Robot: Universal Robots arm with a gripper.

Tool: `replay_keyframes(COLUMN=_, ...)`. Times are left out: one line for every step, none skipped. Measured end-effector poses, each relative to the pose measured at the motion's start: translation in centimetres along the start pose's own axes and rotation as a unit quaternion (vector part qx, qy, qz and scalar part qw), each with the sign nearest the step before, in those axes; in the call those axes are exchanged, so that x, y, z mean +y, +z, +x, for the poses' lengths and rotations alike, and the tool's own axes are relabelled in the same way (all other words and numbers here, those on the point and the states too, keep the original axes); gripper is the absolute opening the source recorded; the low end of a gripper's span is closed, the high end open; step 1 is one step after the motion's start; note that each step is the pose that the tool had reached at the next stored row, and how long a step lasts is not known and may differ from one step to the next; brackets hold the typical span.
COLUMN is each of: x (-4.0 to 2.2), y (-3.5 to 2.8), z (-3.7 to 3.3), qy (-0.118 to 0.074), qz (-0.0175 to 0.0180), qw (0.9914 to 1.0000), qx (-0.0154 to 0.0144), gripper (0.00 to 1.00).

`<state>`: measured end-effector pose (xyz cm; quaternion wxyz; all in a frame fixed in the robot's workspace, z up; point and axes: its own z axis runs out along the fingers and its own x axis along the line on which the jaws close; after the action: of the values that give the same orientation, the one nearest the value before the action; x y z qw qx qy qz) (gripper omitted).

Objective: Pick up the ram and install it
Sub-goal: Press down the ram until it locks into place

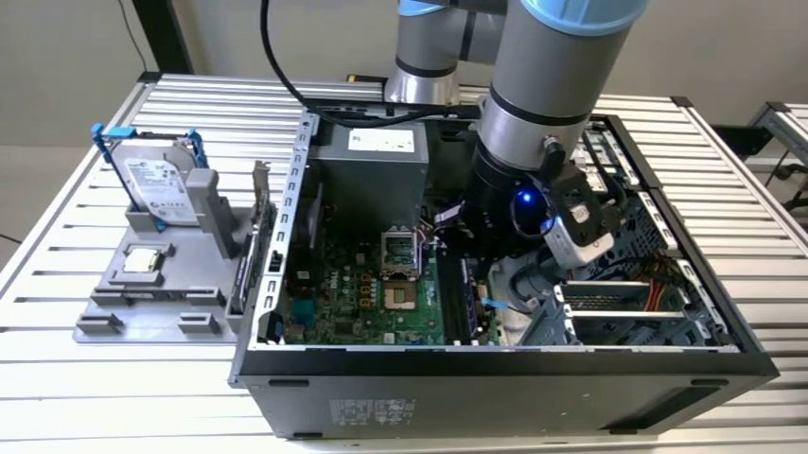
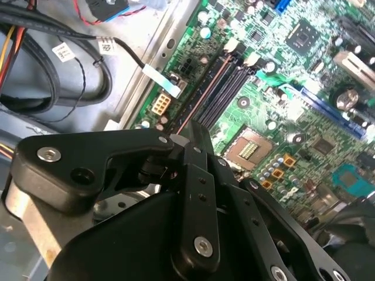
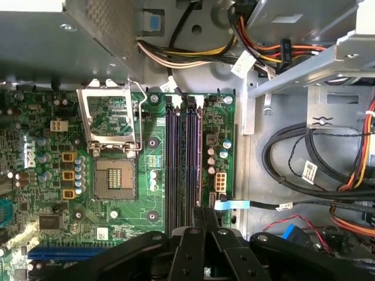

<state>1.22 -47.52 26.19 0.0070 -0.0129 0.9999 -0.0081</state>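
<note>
exterior view, left: grey stand (image 1: pixel 151 284) | centre: memory slots (image 1: pixel 470 298), long axis near-to-far | just right of centre: gripper (image 3: pixel 196 212) low over slots, fingers almost together, in line with them | ram: cannot tell if pinched edge-on or seated

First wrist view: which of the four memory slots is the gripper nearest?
The outermost slot, right beside the small white connector. The gripper sits at that slot's end, while the other three slots lie nearer the processor socket.

Even, bright overhead light; soft shadows inside case; close foreground blurred.
</note>
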Motion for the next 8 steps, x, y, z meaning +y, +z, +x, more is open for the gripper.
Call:
replay_keyframes(x=0.0, y=0.01, z=0.0, qy=-0.009, qz=-0.0001, qw=0.99996, qx=-0.0001, gripper=0.0)
replay_keyframes(x=0.0, y=0.02, z=0.0, qy=-0.018, qz=-0.0003, qw=0.99984, qx=-0.0003, gripper=0.0)
replay_keyframes(x=0.0, y=0.03, z=0.0, qy=-0.027, qz=-0.0005, qw=0.99964, qx=-0.0005, gripper=0.0)
replay_keyframes(x=0.0, y=0.03, z=0.0, qy=-0.036, qz=-0.0007, qw=0.99936, qx=-0.0006, gripper=0.0)
replay_keyframes(x=0.0, y=0.05, z=0.0, qy=-0.044, qz=-0.0009, qw=0.99904, qx=-0.0007, gripper=0.0)
replay_keyframes(x=0.0, y=0.06, z=0.0, qy=-0.05, qz=-0.0011, qw=0.99873, qx=-0.0008, gripper=0.0)
replay_keyframes(x=0.01, y=0.08, z=0.0, qy=-0.056, qz=-0.0012, qw=0.99844, qx=-0.0009, gripper=0.0)
replay_keyframes(x=0.01, y=0.09, z=0.0, qy=-0.059, qz=-0.0013, qw=0.99823, qx=-0.001, gripper=0.0)
